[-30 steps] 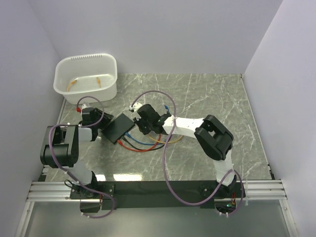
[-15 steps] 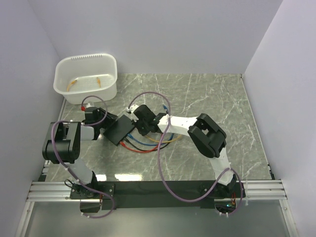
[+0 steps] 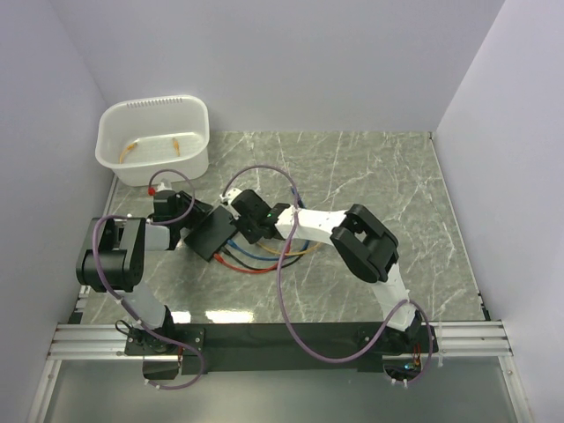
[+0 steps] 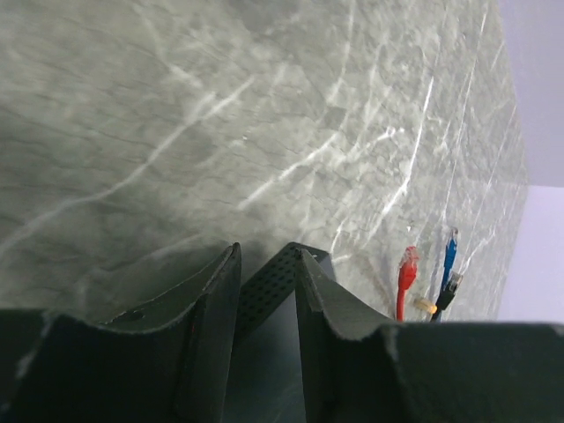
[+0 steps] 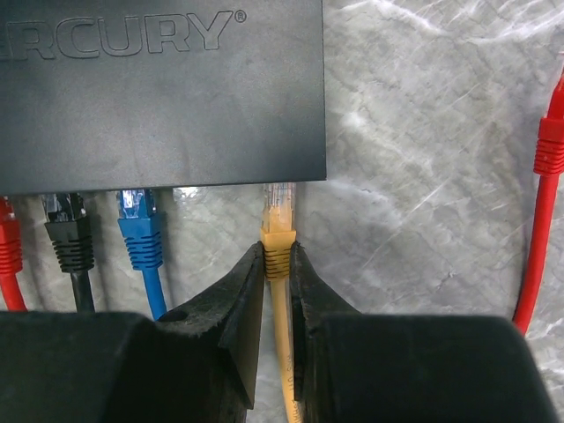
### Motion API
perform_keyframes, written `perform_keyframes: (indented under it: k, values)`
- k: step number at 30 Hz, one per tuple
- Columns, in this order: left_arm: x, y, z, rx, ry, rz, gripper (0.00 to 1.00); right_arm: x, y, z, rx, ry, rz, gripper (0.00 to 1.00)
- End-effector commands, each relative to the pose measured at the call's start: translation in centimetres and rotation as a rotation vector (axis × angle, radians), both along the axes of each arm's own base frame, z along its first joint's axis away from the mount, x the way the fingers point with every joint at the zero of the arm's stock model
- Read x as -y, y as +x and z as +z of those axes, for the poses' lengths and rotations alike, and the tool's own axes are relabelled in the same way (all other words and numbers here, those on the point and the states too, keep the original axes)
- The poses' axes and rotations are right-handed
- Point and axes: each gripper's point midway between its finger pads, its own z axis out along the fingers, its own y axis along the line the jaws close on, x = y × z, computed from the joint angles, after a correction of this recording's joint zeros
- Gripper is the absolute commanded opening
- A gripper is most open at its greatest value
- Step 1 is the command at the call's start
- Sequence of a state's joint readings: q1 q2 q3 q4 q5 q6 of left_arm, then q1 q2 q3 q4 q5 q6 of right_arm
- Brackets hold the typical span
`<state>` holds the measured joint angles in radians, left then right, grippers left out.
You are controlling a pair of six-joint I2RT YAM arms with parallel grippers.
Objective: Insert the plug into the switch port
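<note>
The switch (image 3: pixel 211 231) is a flat black box lying at an angle on the marble; its lid fills the top of the right wrist view (image 5: pixel 167 97). My right gripper (image 5: pixel 278 257) is shut on the ribbed boot of the yellow plug (image 5: pixel 278 220). The plug's clear tip touches the switch's socket edge, just right of a blue plug (image 5: pixel 139 231); how deep it sits is hidden. From above, the right gripper (image 3: pixel 247 220) is at the switch's right edge. My left gripper (image 4: pixel 267 263) clamps the switch's perforated side (image 4: pixel 269 284) and stands on its left (image 3: pixel 188 222).
Red (image 5: pixel 7 247), black (image 5: pixel 69 236) and blue plugs sit in the switch's edge, and a loose red cable (image 5: pixel 548 150) lies right of it. Coloured cables (image 3: pixel 264 256) trail across the marble. A white tub (image 3: pixel 196 163) stands at the back left.
My right arm has shifted slightly left and down, keeping its gripper by the switch's right edge. The left gripper has closed slightly and stayed beside the switch.
</note>
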<state>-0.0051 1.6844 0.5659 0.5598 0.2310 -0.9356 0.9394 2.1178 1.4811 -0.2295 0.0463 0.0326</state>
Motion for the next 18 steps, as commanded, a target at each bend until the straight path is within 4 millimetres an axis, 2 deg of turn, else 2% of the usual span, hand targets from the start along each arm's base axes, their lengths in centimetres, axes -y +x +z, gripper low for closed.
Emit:
perform_keyframes:
  k: [1,7,12,16,18]
  values:
    - [1.1,0.1,0.4,0.029,0.009,-0.049,0.37,-1.7,-0.8,1.0,0.021,0.014,0.034,0.0]
    - [1.4,0.1,0.3,0.029,0.007,-0.056,0.37,-3.1,-1.2,2.2,0.028,0.051,0.032,0.0]
    - [1.5,0.0,0.0,0.02,0.002,-0.058,0.37,-3.5,-1.6,2.2,0.034,0.044,0.032,0.0]
    - [1.4,0.0,0.2,0.021,0.004,-0.052,0.37,-2.3,-1.5,1.8,0.051,-0.025,0.007,0.0]
    - [1.3,0.0,0.2,0.02,0.007,-0.047,0.37,-1.4,-2.1,1.2,0.032,-0.053,0.0,0.0]
